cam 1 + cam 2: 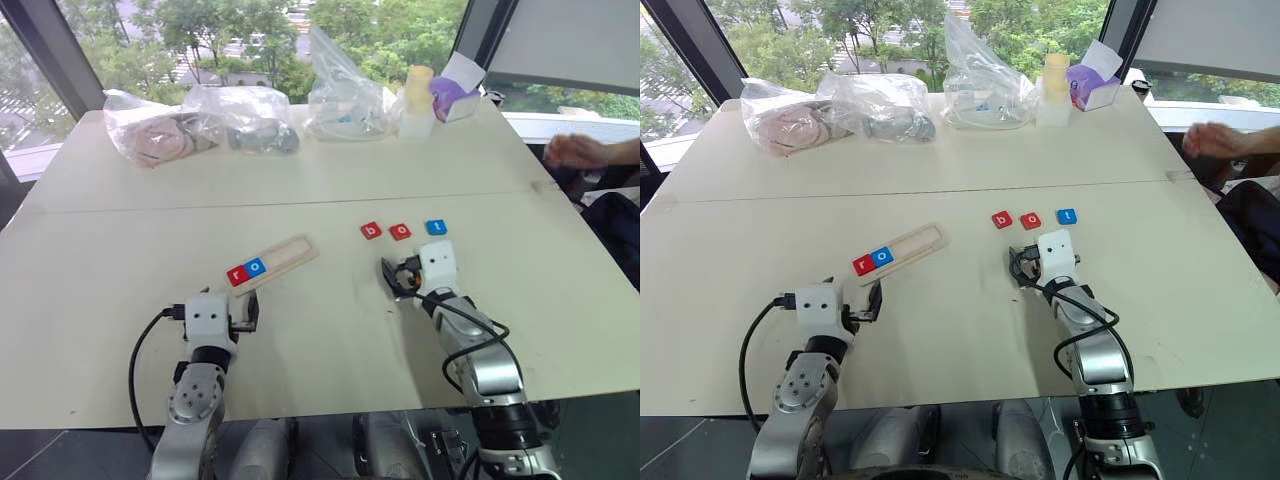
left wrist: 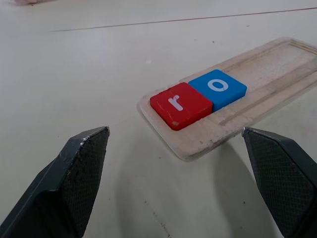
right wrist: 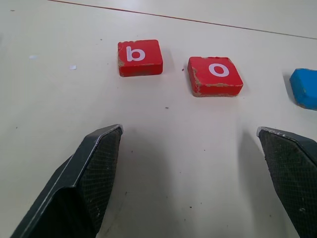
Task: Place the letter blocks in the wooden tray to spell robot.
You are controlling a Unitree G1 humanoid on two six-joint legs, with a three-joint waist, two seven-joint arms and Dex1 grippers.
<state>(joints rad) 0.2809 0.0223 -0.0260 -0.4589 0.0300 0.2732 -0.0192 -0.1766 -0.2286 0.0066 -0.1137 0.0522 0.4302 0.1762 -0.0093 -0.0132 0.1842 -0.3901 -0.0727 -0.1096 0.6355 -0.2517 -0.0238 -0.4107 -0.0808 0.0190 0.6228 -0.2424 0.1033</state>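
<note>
Near the table's (image 1: pixel 300 190) front edge, the left gripper (image 1: pixel 247 310) hovers spread wide and empty before the wooden tray (image 1: pixel 290 256), which holds the red r (image 1: pixel 237 276) and blue o (image 1: pixel 255 266). Rightward, the right gripper (image 1: pixel 397 277), likewise spread and empty, faces the loose b (image 1: pixel 371 231), red o (image 1: pixel 400 232) and t (image 1: pixel 436 227).

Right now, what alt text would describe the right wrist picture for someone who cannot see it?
Two red letter tiles, the b block and the o block, lie side by side but apart on a pale table, just beyond the open right claw, which holds nothing. The edge of a blue block shows past the o.
</note>
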